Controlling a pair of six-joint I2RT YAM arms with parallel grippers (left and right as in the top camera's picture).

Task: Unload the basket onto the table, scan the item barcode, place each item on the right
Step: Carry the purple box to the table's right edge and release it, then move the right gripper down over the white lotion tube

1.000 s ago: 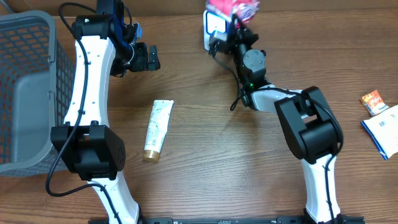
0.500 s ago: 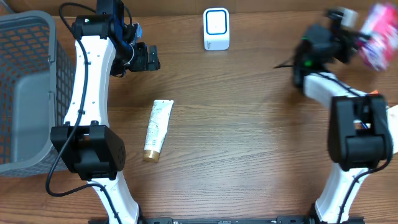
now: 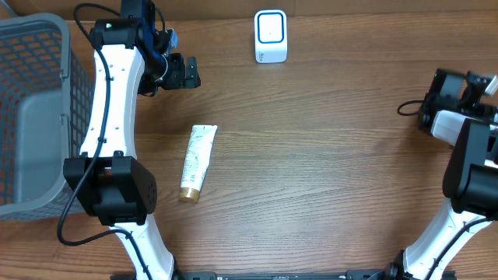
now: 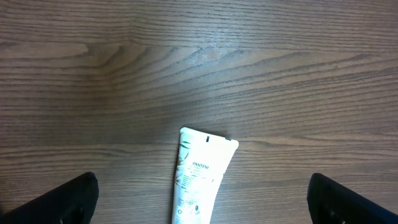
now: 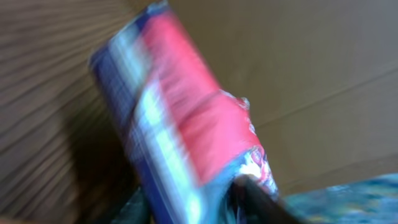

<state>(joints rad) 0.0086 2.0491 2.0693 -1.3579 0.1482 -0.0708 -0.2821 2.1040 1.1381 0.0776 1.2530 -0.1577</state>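
A white tube with a gold cap lies on the wooden table; in the left wrist view the tube lies between my fingers and below them. My left gripper hangs open over the table behind the tube, holding nothing. The white scanner stands at the back centre. My right gripper is at the far right edge of the overhead view. Its wrist view shows a blurred red and blue packet against a dark finger. The blur hides how the jaws stand.
A grey mesh basket fills the left side of the table. Something teal and patterned shows at the lower right of the right wrist view.
My right arm has swung from the scanner at the back to the far right edge, taking the red packet out of the overhead view. The left arm and the tube have not moved.
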